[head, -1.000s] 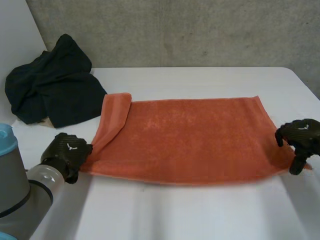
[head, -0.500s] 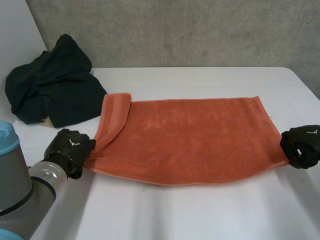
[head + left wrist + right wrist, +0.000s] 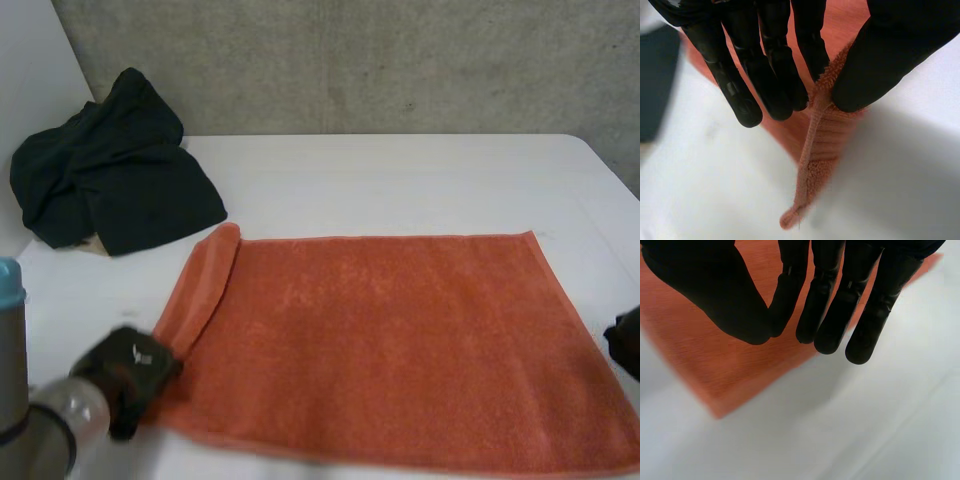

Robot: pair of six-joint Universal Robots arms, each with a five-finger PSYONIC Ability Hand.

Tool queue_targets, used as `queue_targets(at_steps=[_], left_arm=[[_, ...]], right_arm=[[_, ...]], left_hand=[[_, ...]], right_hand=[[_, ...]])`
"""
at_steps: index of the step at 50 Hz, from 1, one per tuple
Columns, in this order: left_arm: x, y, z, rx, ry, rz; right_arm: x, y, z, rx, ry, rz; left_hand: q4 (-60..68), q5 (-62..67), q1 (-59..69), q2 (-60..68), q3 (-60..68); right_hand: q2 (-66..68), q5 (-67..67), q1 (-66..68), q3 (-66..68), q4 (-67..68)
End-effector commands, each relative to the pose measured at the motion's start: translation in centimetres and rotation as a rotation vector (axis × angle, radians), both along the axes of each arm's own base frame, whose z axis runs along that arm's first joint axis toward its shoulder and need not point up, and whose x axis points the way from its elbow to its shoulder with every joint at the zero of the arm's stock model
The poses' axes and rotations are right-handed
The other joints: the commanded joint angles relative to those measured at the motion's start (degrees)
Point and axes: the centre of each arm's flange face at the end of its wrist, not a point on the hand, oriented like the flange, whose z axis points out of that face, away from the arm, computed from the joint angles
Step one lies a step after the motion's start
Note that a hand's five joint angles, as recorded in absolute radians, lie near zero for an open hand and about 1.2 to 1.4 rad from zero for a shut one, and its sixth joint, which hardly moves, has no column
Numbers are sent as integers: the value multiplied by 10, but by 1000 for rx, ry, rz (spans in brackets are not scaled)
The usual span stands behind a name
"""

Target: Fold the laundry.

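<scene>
A: Bench (image 3: 400, 180) carries the orange towel (image 3: 400, 340), spread flat. Dark clothes pile (image 3: 110, 170) lies beyond the towel's far-left corner.
B: Hands?
A: Left hand (image 3: 125, 375) pinches the towel's near-left corner between thumb and fingers. Right hand (image 3: 628, 345) is at the towel's right edge, fingers straight, holding nothing.
B: Risk?
A: A one-sided pull likely skews or bunches the towel. No readable writing; the pale mark on the left hand is too blurred to read.

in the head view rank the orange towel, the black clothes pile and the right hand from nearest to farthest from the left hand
1. orange towel: in contact, its near left end pinched by the left hand.
2. black clothes pile: at the far left of the table, beyond the left hand.
3. right hand: across the whole towel, by its right edge.
</scene>
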Motion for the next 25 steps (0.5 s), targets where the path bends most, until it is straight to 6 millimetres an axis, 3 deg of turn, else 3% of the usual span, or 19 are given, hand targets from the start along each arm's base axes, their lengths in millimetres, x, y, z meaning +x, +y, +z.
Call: queue_targets(at_steps=[1, 4, 8, 9, 10, 12, 19, 25], left_arm=[[-24, -65, 7, -220, 98, 14], [-32, -85, 1, -252, 115, 22], [-43, -94, -7, -233, 140, 30], [-46, -93, -8, -225, 144, 31], [-48, -92, -10, -221, 146, 30], [-52, -89, -12, -208, 149, 34], [-54, -88, -11, -213, 149, 32], [-54, -89, -10, -219, 146, 30]], right_arm=[[26, -38, -4, -192, -76, -16], [41, -48, -11, -215, -97, 10], [51, -53, -11, -219, -139, -3], [51, -54, -10, -220, -153, -15], [52, -55, -8, -215, -185, -47], [52, -55, -7, -205, -220, -82], [52, -49, 22, -220, -309, -179], [53, -31, 30, -102, -310, -198]], left_hand=[[111, 134, 157, 114, 117], [111, 134, 157, 114, 117], [111, 134, 157, 114, 117], [111, 134, 157, 114, 117], [111, 134, 157, 114, 117], [111, 134, 157, 114, 117], [111, 134, 157, 114, 117], [111, 134, 157, 114, 117]], right_hand=[[127, 129, 229, 122, 119], [127, 129, 229, 122, 119], [127, 129, 229, 122, 119], [68, 69, 170, 63, 60], [-268, -266, -165, -272, -275], [-475, -474, -373, -480, -483], [-518, -517, -416, -523, -526], [-512, -510, -409, -516, -519]])
